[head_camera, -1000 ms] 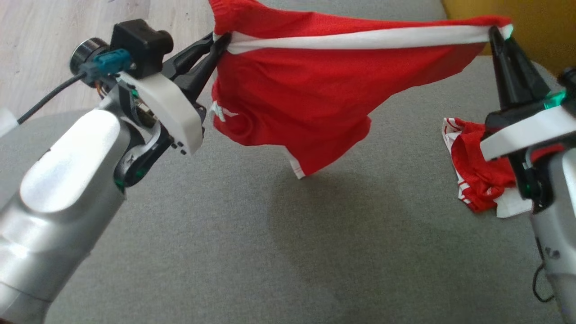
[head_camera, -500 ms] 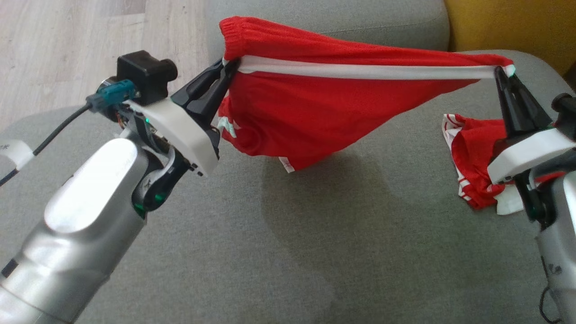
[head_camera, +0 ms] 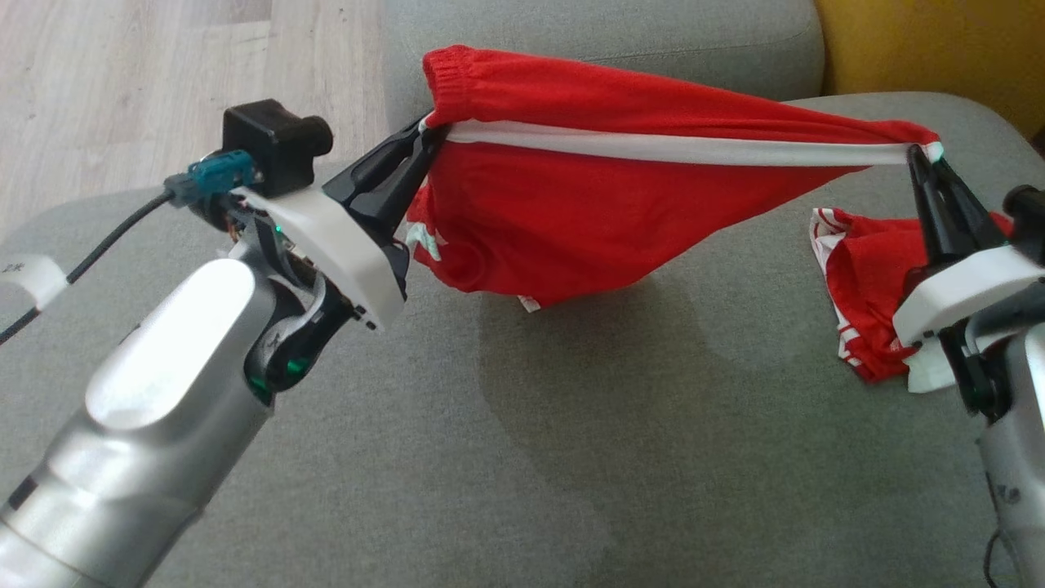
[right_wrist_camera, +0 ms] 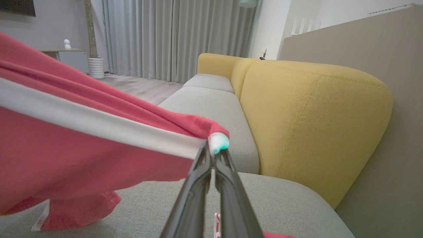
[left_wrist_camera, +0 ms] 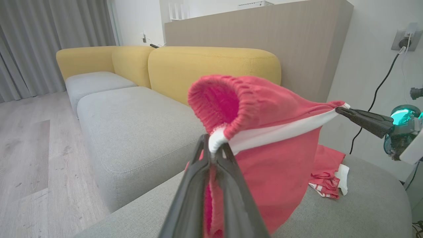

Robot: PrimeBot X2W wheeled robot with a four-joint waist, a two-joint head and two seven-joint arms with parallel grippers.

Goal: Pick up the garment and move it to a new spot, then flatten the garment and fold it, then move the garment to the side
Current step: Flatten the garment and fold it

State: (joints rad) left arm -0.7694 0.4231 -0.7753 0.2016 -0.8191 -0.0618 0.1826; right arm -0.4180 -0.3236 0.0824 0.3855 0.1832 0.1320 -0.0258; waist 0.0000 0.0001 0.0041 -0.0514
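Grey sofa cushions (head_camera: 522,457) made up the working surface, backed by yellow backrests (head_camera: 922,49) and bordered by pale wood floor (head_camera: 163,73). From the head view the red garment (head_camera: 588,204) hung in the air above the near cushion, stretched taut along its white stripe between the two arms. The left gripper (head_camera: 429,135) had its jaws pinched tight on the waistband end. The right gripper (head_camera: 918,155) had its jaws clamped on the far end of the stripe. The cloth sagged to a point between them, close above the cushion; whether that point brushed the fabric could not be told. A second red piece (head_camera: 857,269) lay crumpled on the cushion under the right arm.

The left wrist view added what the head camera missed: the ribbed waistband stood open as a loop above the left gripper (left_wrist_camera: 213,148), and the garment (left_wrist_camera: 281,158) ran across to the right gripper (left_wrist_camera: 343,110). Behind stood a wood-toned panel (left_wrist_camera: 257,29), a wall socket (left_wrist_camera: 404,39) with a dark cable hanging from it, and grey curtains (left_wrist_camera: 39,43).

The right wrist view showed the right gripper (right_wrist_camera: 211,155) nipping the stripe's very tip, the garment (right_wrist_camera: 82,148) spreading leftward, curtains (right_wrist_camera: 165,36) across the far wall, and a white planter (right_wrist_camera: 96,67) on the floor.
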